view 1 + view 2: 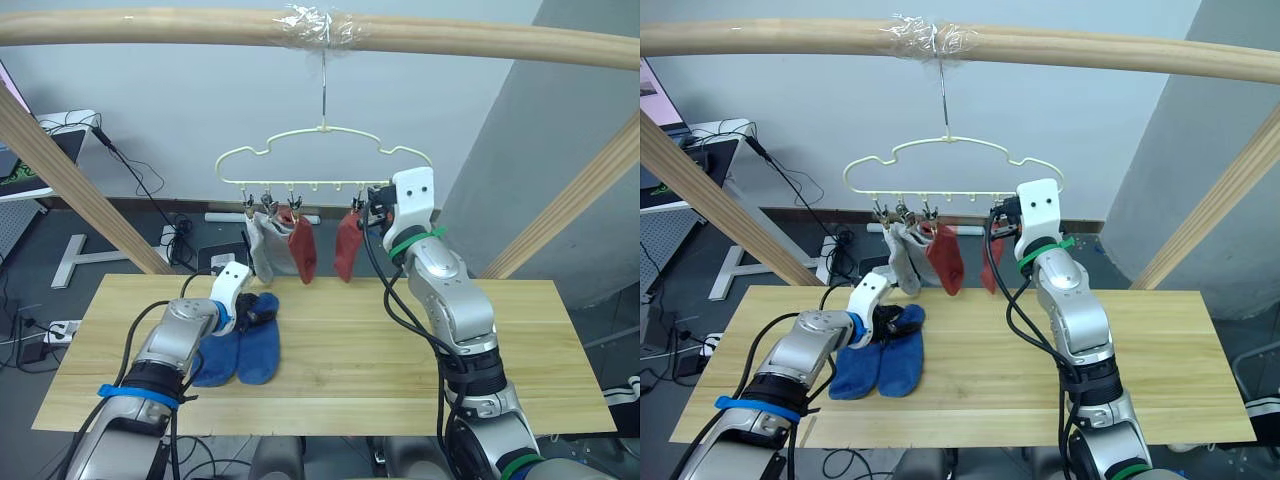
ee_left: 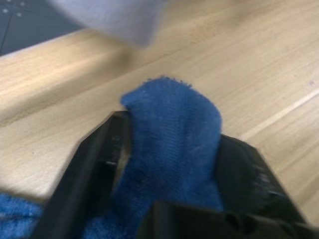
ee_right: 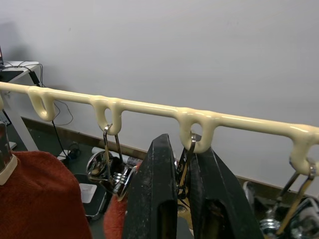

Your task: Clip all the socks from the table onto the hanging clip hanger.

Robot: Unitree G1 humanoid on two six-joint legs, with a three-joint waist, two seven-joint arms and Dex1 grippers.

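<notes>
Two blue socks (image 1: 258, 350) lie side by side on the table (image 1: 400, 340) at its left half. My left gripper (image 1: 260, 308) is low over them, closing on the cuff of one blue sock (image 2: 169, 129), which bulges up between its black fingers. The clip hanger (image 1: 320, 152) hangs from the top pole. Grey socks (image 1: 262, 248) and two rust-red socks (image 1: 302, 250) dangle from its clips. My right gripper (image 3: 187, 174) is raised at the hanger's lower bar, right of the red socks, pinched on a metal clip (image 3: 185, 159).
A round wooden pole frame (image 1: 150, 25) spans overhead, with slanted poles (image 1: 70, 170) at both sides of the table. Behind the table the floor holds cables and a white stand (image 1: 85, 255). A grey wall panel (image 1: 570, 130) stands at the back right.
</notes>
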